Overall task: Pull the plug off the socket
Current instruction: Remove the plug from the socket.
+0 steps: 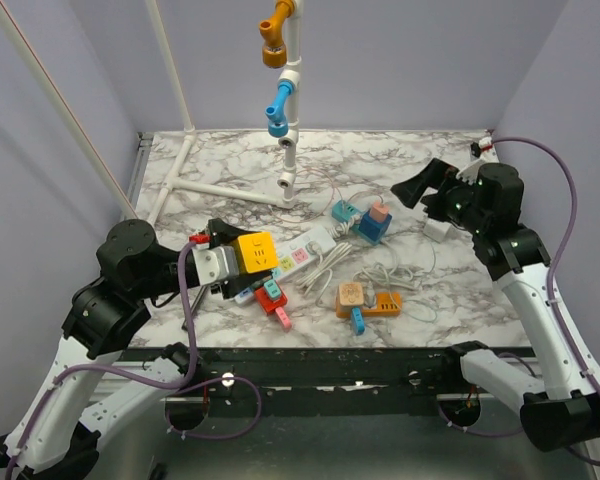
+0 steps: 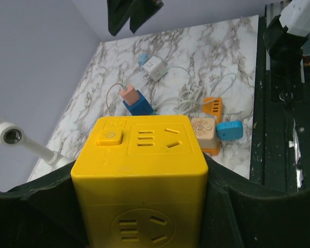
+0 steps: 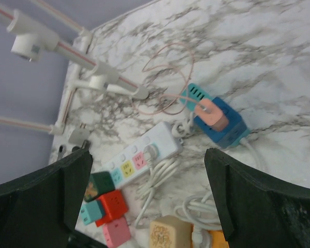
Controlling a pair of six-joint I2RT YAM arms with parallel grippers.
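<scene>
The socket [image 3: 163, 142] is a long white power strip with pastel outlets, lying left of the table's middle [image 1: 318, 240]. A white plug [image 3: 152, 150] with a white cord sits in the outlet beside its pink one. My left gripper [image 1: 242, 255] [image 2: 139, 201] hangs over the strip's left end. It is shut on a yellow outlet cube [image 1: 256, 251] [image 2: 142, 150], with a black finger pressed to each side. My right gripper [image 1: 425, 185] [image 3: 150, 206] is raised at the right, well away from the strip. Its jaws stand wide open with nothing between them.
A blue cube with a pink plug [image 1: 373, 225] and a teal charger [image 1: 343, 211] lie behind the strip. Beige [image 1: 351, 294] and orange [image 1: 385, 303] adapters and red, pink and teal cubes [image 1: 272, 297] lie in front. A white pipe frame [image 1: 290, 120] stands behind.
</scene>
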